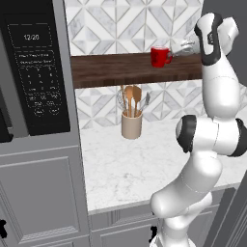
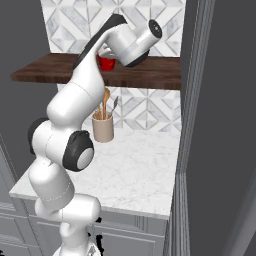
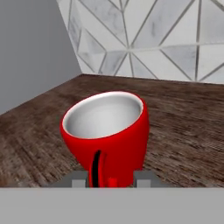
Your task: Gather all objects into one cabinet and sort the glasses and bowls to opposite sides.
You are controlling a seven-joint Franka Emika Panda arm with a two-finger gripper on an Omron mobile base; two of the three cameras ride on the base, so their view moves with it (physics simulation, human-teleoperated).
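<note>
Gripper [image 3: 111,180] at red cup [image 3: 107,135], fingertips either side of its handle; clamped or not — can't tell. Cup upright on dark wooden shelf [image 1: 111,70], near tiled wall. Likely light, rigid, glossy so slippery, breakable. Handle looks best hold, squeeze gently.

The setting is a rendered domestic kitchen. Identifying features are a white marble-patterned bench [image 1: 125,169] over grey lower cabinets [image 1: 120,226], a backsplash [image 1: 130,24] of grey-and-white geometric tiles, and a dark control panel [image 1: 34,72] with a numeric display and keypad, set in a tall grey unit at the left. A beige utensil crock [image 1: 131,124] holding wooden spoons stands on the bench below a dark brown wooden shelf [image 1: 116,70] carrying a red cup [image 1: 160,56].
</note>
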